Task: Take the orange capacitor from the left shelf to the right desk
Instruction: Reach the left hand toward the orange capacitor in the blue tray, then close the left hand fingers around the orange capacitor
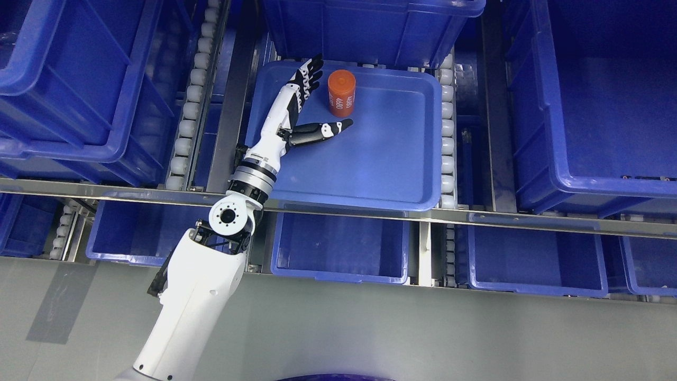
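Observation:
An orange cylindrical capacitor (341,93) stands upright in the far middle part of a shallow blue tray (391,174) on the shelf's roller lane. My left hand (322,100) reaches into the tray from the lower left and is open. Its fingers (308,75) stretch along the capacitor's left side, and the thumb (323,130) points right just below it. There is a small gap between the hand and the capacitor. The right arm does not show.
Deep blue bins surround the tray: one behind (370,26), a large one at left (79,84), another at right (597,106). More blue bins (341,248) sit on the lower shelf level. A metal shelf rail (476,216) crosses in front; grey floor lies below.

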You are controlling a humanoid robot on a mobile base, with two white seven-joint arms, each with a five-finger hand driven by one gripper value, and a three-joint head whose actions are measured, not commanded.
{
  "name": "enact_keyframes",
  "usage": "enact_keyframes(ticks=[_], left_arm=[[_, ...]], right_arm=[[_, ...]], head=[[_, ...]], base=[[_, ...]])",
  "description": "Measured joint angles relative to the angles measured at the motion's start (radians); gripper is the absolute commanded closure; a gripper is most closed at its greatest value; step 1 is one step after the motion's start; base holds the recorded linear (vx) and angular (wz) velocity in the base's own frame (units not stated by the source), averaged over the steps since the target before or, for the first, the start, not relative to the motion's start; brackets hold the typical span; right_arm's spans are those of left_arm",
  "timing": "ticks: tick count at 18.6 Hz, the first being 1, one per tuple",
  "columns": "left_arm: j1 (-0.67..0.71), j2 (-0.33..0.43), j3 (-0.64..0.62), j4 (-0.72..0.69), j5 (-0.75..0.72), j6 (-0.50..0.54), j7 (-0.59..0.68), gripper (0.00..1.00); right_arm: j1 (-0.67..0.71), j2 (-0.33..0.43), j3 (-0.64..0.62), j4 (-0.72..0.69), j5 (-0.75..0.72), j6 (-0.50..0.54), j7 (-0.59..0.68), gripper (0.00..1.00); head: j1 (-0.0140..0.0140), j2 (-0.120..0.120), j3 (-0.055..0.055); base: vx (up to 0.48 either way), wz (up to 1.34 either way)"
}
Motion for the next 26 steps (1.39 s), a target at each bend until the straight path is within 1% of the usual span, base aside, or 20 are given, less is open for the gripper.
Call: enact_keyframes(ticks=[4, 9, 16, 18, 20, 21, 22, 24, 26], left_arm=[[-0.045, 0.000, -0.013, 0.055, -0.009, 0.001, -0.005, 0.04], [-0.081, 0.000, -0.038, 0.104, -0.013, 0.006, -0.011, 0.04], [-0.088, 0.000, -0.059, 0.111, -0.013, 0.000, -0.094, 0.04], [-0.089, 0.000, -0.061, 0.110, -0.014, -0.001, -0.101, 0.07], [-0.089, 0.000, -0.062, 0.110, -0.014, 0.006, -0.104, 0.21], [-0.089, 0.000, -0.061, 0.110, -0.015, 0.008, -0.105, 0.33], [-0.089, 0.000, -0.059, 0.111, -0.015, 0.009, -0.106, 0.44], [-0.090, 0.000, -0.053, 0.114, -0.015, -0.001, -0.106, 0.58], [-0.091, 0.000, -0.047, 0.123, -0.015, -0.046, -0.107, 0.77]], right_arm=[[0.000, 0.000, 0.000, 0.000, 0.000, 0.000, 0.000, 0.00], [0.000, 0.000, 0.000, 0.000, 0.000, 0.000, 0.000, 0.00], [0.000, 0.000, 0.000, 0.000, 0.000, 0.000, -0.003, 0.00], [0.000, 0.000, 0.000, 0.000, 0.000, 0.000, -0.004, 0.00], [0.000, 0.000, 0.000, 0.000, 0.000, 0.000, -0.004, 0.00], [0.000, 0.000, 0.000, 0.000, 0.000, 0.000, -0.004, 0.00], [0.000, 0.000, 0.000, 0.000, 0.000, 0.000, -0.003, 0.00], [0.000, 0.000, 0.000, 0.000, 0.000, 0.000, -0.002, 0.00], [0.000, 0.000, 0.000, 0.000, 0.000, 0.000, -0.001, 0.00]], head=[[0.0000, 0.000, 0.000], [0.0000, 0.000, 0.000], [0.0000, 0.000, 0.000], [0.0000, 0.000, 0.000], [0.0000, 0.000, 0.000], [0.0000, 0.000, 0.000], [0.0000, 0.000, 0.000], [0.0000, 0.000, 0.000], [0.0000, 0.000, 0.000]], base=[[0.000, 0.00], [0.000, 0.00], [0.000, 0.00], [0.000, 0.00], [0.000, 0.00], [0.000, 0.00], [0.000, 0.00], [0.000, 0.00], [0.000, 0.00]])
